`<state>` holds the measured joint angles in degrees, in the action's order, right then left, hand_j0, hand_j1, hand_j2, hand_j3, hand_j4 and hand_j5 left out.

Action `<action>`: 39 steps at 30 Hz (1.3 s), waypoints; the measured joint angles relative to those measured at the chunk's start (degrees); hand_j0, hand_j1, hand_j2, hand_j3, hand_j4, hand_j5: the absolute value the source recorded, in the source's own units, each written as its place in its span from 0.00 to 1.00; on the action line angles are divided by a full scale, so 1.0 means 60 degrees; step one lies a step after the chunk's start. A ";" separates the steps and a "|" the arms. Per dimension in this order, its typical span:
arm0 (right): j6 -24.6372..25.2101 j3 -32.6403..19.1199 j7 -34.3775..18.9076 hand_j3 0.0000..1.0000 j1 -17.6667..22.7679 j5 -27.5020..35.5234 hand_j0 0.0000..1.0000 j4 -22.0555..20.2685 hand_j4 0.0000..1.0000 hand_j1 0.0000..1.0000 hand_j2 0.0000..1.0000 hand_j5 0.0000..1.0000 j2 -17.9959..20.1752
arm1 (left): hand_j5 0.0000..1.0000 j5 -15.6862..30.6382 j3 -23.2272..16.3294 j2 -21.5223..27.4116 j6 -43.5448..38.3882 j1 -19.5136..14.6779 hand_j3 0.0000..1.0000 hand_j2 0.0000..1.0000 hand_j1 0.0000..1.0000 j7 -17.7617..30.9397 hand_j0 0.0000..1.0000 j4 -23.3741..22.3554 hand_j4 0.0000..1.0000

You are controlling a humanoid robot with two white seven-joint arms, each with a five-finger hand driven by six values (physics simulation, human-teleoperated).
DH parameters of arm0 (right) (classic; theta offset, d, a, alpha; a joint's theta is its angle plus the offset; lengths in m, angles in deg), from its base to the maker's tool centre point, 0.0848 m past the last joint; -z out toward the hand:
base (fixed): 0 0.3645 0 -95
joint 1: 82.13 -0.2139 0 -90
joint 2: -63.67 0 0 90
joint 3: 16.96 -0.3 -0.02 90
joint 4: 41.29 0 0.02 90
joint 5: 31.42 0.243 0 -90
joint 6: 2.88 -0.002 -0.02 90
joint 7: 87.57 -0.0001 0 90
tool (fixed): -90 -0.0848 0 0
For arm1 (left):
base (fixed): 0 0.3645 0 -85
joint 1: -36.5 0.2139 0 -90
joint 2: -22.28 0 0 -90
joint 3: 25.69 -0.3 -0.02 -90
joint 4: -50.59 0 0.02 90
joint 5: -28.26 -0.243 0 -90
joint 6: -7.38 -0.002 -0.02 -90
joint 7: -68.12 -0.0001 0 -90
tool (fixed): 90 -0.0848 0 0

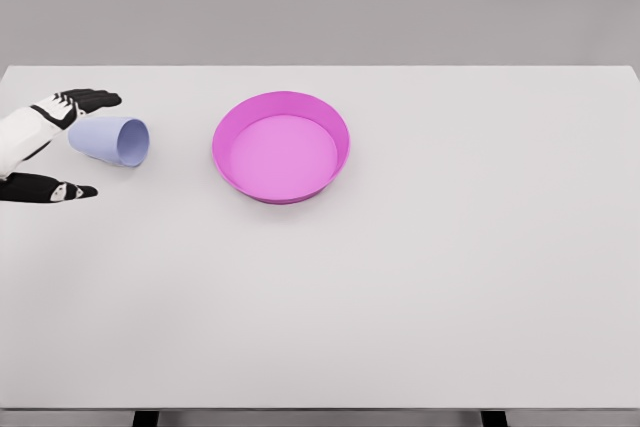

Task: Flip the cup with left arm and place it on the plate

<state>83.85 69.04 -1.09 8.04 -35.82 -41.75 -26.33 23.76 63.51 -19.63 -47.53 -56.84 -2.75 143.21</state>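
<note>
— Where's the cup (pixel 110 139)?
— On its side on the worktop (pixel 420 297), far left, just beside the left hand (pixel 45 147).
— And the plate (pixel 281 146)?
— Right of the cup, apart from it.

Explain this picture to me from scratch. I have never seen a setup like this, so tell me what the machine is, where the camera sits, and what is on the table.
This is a simulator's render, seen from a camera on a humanoid robot's head, looking down at a white table. The white-and-black shape at the left edge is the robot's left hand, fingers spread around the closed end of a pale blue cup. The cup lies on its side, mouth towards a pink plate with a raised rim. Whether the hand already touches the cup cannot be told. The right arm is out of view.
</note>
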 measured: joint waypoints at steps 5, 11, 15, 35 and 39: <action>0.0002 0.0010 -0.0035 1.00 0.0015 0.0000 1.00 0.0003 1.00 1.00 1.00 1.00 0.0000 | 1.00 -0.0142 0.0003 -0.0062 0.0000 0.0073 1.00 1.00 1.00 0.0047 1.00 -0.0003 1.00; 0.0002 0.0008 -0.0042 1.00 0.0015 0.0002 1.00 0.0001 1.00 1.00 1.00 1.00 0.0000 | 1.00 -0.0977 0.0021 -0.0613 0.0001 -0.0716 1.00 1.00 1.00 0.0679 1.00 -0.0167 1.00; 0.0002 0.0008 -0.0042 1.00 0.0015 0.0000 1.00 0.0004 1.00 1.00 1.00 1.00 0.0000 | 1.00 -0.2036 0.0003 -0.1516 0.0002 -0.1040 1.00 1.00 1.00 0.0812 1.00 -0.0465 1.00; 0.0003 0.0008 -0.0043 1.00 0.0029 0.0000 1.00 0.0004 1.00 1.00 1.00 1.00 0.0000 | 1.00 -0.2455 -0.1568 -0.1313 0.0003 -0.3018 1.00 1.00 1.00 0.0868 1.00 -0.3769 1.00; 0.0003 0.0008 -0.0043 1.00 0.0015 0.0000 1.00 0.0004 1.00 1.00 1.00 1.00 0.0000 | 1.00 -0.2487 -0.1627 -0.1297 0.0002 -0.3061 1.00 1.00 1.00 0.0921 1.00 -0.4017 1.00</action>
<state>83.87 69.08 -1.34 8.13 -35.82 -41.73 -26.33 8.84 53.75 -27.41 -47.52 -75.21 2.78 119.10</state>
